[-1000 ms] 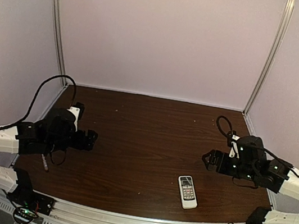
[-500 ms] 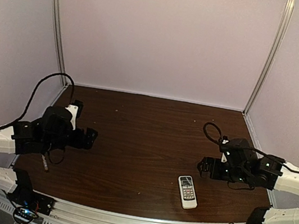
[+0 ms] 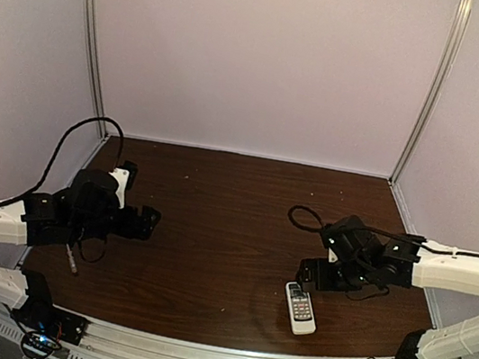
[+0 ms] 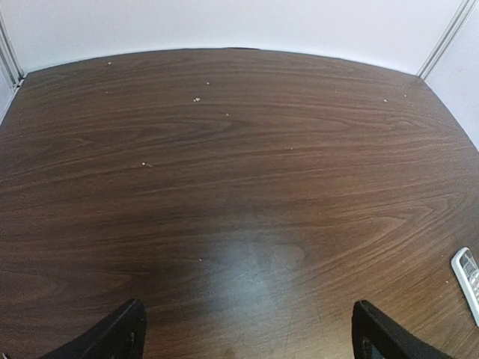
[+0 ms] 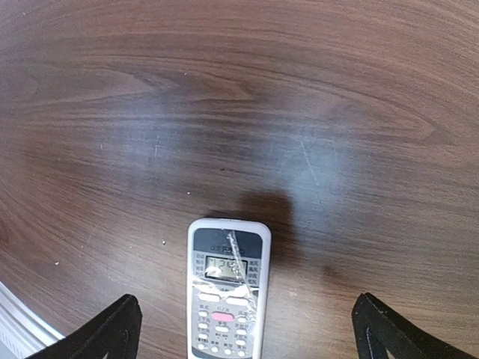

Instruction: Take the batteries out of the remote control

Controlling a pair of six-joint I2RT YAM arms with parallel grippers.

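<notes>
**Now: remote face-up near the front edge, right arm over it**

Here the small slim white plastic remote control [image 5: 227, 288] lies flat on the dark brown wood-grain tabletop [image 3: 215, 221]. It sits on the right half, close to the near edge, with its grey display and buttons facing up.

- Long axis: roughly near-to-far, display end farther from the arm bases.
- Right end effector [image 5: 247, 321]: fingers spread wide and holding nothing. It hangs just past the display end, and the handset falls between the two finger lines. The fingers straddle the narrow width, so I judge a short drop would suit a grip across it.
- Left end effector [image 4: 247, 321]: also spread and holding nothing, well apart over bare wood. The remote only clips the right edge of the left wrist view, so the right arm is clearly nearer.
- Hidden: no batteries visible. The back faces down, so the compartment cannot be checked.
- Cut off: the remote's lower button rows, in the right wrist view.
- Unclear: a glossy streak across the display could be tape or glare.
- A thin pale stick [image 3: 72, 260] lies by the left arm, partly covered.
</notes>
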